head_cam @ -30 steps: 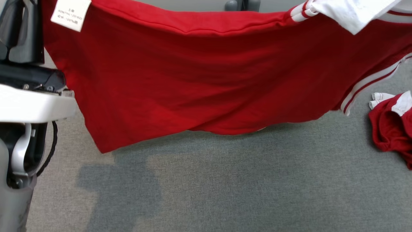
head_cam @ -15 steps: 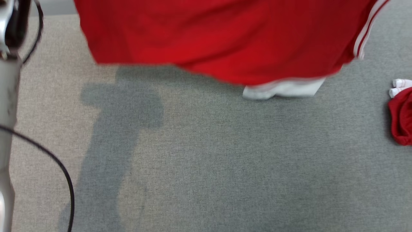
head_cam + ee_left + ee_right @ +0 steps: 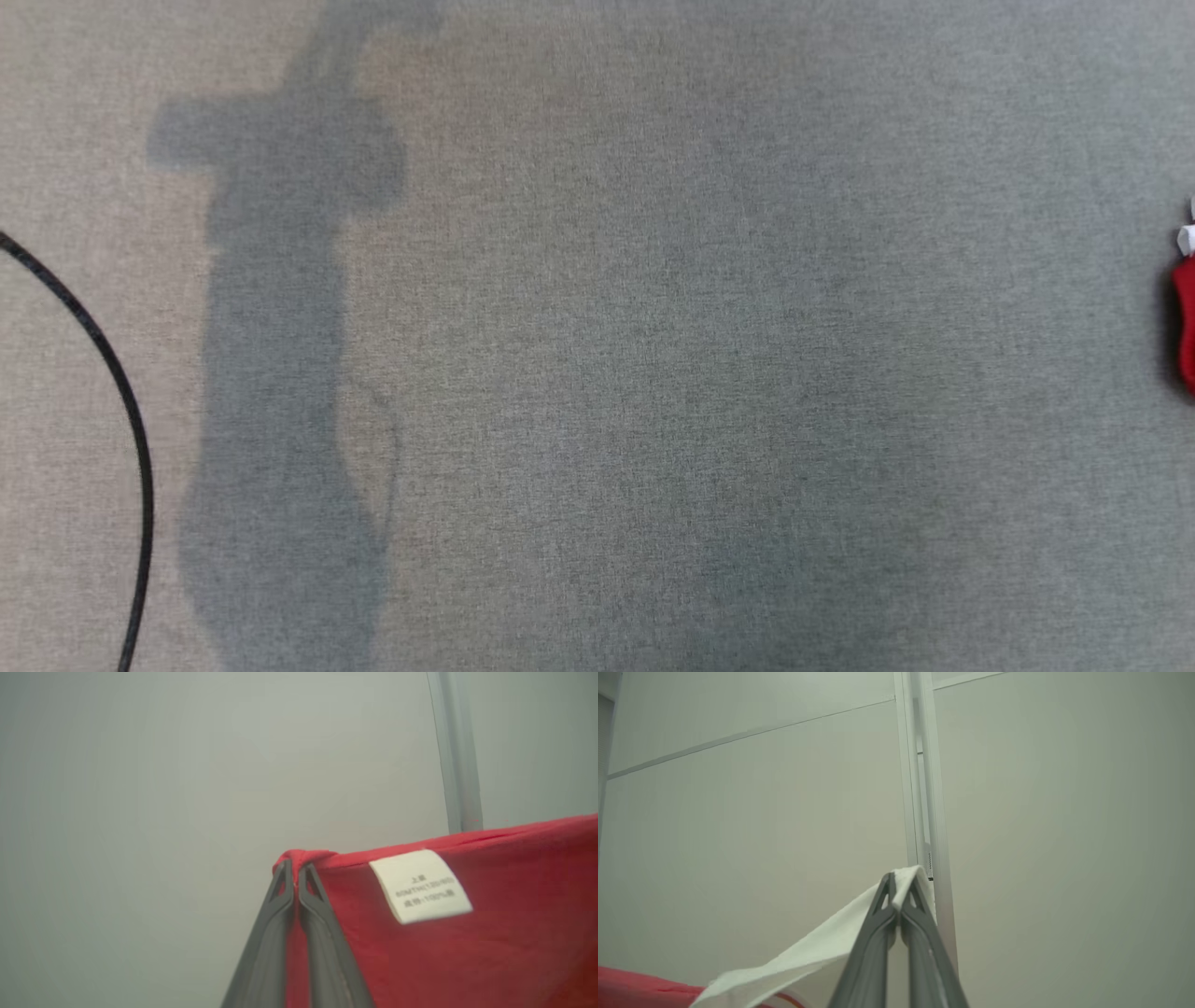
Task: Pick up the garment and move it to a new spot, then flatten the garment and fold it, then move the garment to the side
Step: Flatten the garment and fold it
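grey cloth desk (image 3: 653,373) below, pale wall panels behind: red garment (image 3: 467,961) held up at two points.
left hand (image 3: 296,870) is clenched on a bunched red corner, just beside the white label (image 3: 420,885). right hand (image 3: 900,882) is clenched on the garment's white part (image 3: 822,947). on the desk lie a black cable (image 3: 131,401) at the left and another red piece (image 3: 1186,317) at the right edge.

Garment (image 3: 490,961) label (image 3: 422,885) — print blurred
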Robot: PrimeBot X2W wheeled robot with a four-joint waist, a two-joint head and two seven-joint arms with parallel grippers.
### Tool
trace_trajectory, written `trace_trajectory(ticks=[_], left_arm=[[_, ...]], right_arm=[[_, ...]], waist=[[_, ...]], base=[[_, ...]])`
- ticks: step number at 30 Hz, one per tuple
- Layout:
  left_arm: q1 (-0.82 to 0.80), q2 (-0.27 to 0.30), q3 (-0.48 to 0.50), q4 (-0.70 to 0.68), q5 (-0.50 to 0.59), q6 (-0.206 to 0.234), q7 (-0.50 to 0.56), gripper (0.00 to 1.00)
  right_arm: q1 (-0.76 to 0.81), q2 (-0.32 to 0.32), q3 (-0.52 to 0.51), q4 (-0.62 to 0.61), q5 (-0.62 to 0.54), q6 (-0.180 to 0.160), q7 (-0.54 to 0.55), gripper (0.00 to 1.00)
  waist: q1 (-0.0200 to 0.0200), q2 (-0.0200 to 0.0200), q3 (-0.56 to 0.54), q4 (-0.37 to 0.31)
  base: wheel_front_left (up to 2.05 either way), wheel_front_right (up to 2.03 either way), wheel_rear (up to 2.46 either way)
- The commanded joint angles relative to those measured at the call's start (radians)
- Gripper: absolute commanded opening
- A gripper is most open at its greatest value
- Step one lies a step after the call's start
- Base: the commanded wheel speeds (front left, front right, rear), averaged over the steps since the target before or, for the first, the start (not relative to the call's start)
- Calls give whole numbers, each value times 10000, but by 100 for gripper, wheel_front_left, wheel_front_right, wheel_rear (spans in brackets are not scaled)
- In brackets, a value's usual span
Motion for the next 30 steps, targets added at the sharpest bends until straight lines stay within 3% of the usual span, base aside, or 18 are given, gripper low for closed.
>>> trace_trajectory(ticks=[1, 9, 13, 17, 20, 30], left_arm=[[-68, -183, -108, 556, -105, -212, -89, 0], [637, -1020, -125, 2875, -1067, -783, 402, 0], [1403, -1292, -147, 3464, -1482, -891, 411, 0], [2346, -1601, -147, 3428, -1928, -879, -42, 0], [3259, -1636, -227, 3185, -2191, -884, -274, 0], [6909, -1188, 339, 1125, -2689, -813, -478, 0]], right_arm=[[115, 69, 139, 331, -28, 1, -32, 0], [1257, 152, 1246, 1839, 1086, 1, -25, 0], [2301, -48, 2058, 1776, 2070, 1, -11, 0], [3724, -524, 2771, 1015, 3147, 3, -22, 0], [4996, -907, 2673, 78, 4011, 1, -28, 0], [9604, -1339, 1970, -2815, 4481, 1, -32, 0]], waist=[[0, 0, 234, 6], [0, 0, 672, 60], [0, 0, 707, 62], [0, 0, 513, 155], [0, 0, 292, 195], [0, 0, -541, -74]], base=[[0, 0, 0], [0, 0, 0], [0, 0, 0], [0, 0, 0], [0, 0, 0], [0, 0, 0]])
